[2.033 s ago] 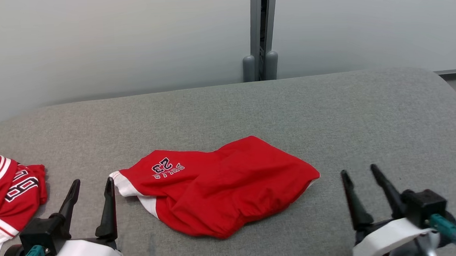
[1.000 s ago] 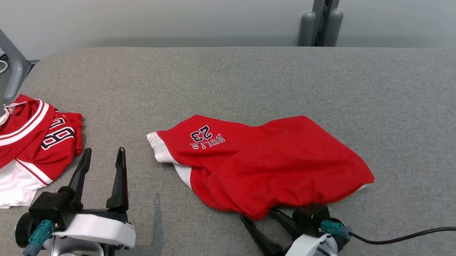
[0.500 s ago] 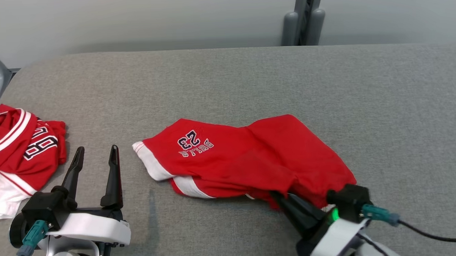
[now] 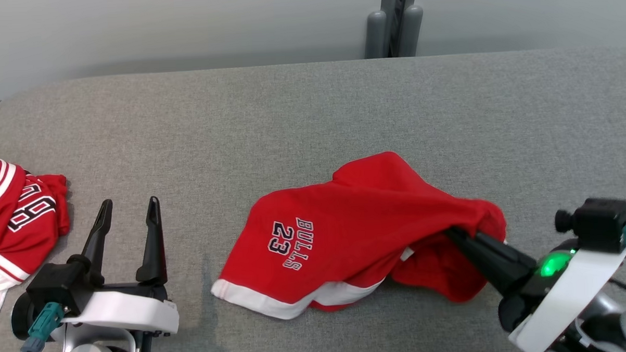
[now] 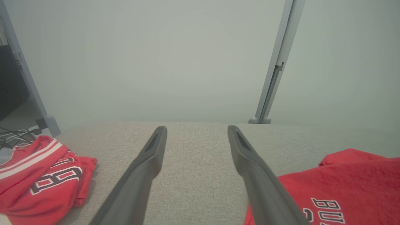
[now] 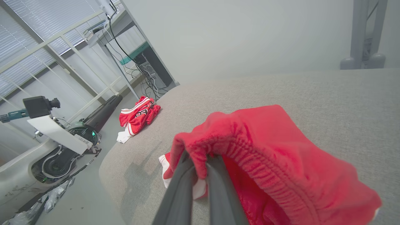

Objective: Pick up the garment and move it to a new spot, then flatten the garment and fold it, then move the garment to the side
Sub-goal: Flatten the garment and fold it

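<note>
The garment [image 4: 346, 227] is a pair of red shorts with white hem trim and a "BULLS 23" print, lying on the grey table [image 4: 290, 119] right of centre. My right gripper [image 4: 453, 232] is shut on its elastic waistband and holds that edge raised off the table. In the right wrist view the gathered red waistband [image 6: 265, 147] bunches over the closed right gripper [image 6: 200, 157]. My left gripper [image 4: 129, 203] stands open at the lower left, apart from the cloth. In the left wrist view the left gripper [image 5: 195, 129] holds nothing, and the garment [image 5: 343, 178] lies to its right.
A second red and white jersey [image 4: 18, 223] lies crumpled at the table's left edge, also seen as the jersey [image 5: 40, 175] left of my left fingers. A grey post [image 4: 391, 32] stands behind the table's far edge. A desk with cables stands off to the left.
My right gripper has shut on the garment's waistband and pulled it up and to the right, turning the shorts so the print faces sideways. The head camera has shifted. The left gripper stays open.
</note>
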